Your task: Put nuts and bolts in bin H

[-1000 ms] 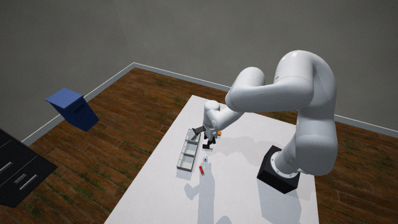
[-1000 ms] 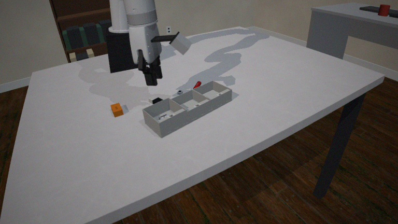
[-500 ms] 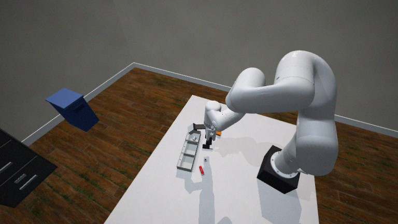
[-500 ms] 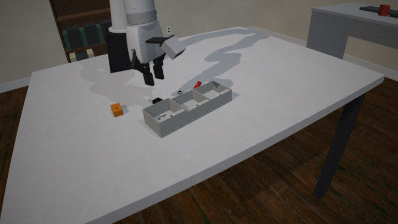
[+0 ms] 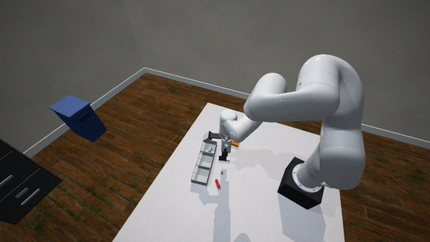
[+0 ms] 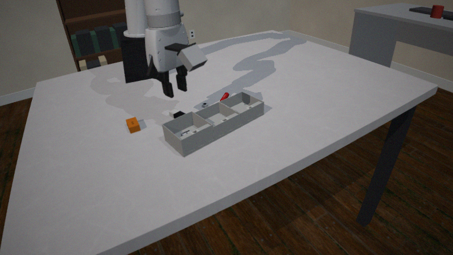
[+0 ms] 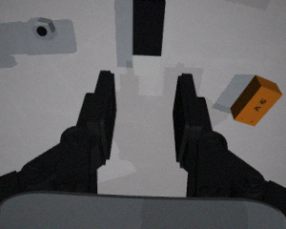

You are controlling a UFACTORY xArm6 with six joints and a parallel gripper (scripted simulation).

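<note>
My gripper (image 6: 176,92) hangs open and empty above the table, just short of a small black block (image 7: 149,26), which lies beside the near end of the bins (image 6: 177,114). A grey nut (image 7: 42,29) (image 6: 204,105) lies to the left of the block, next to the middle bin. A red pen-like item (image 6: 224,96) lies by the far bin. The grey three-compartment bin tray (image 6: 213,121) stands on the table, with a small grey item (image 6: 187,132) in its near compartment. I cannot read the bin letters.
An orange block (image 7: 256,101) (image 6: 133,124) lies to the right of my fingers, away from the bins. The arm's black base (image 5: 300,187) stands on the table behind. A second table (image 6: 397,25) with a red cup stands far off.
</note>
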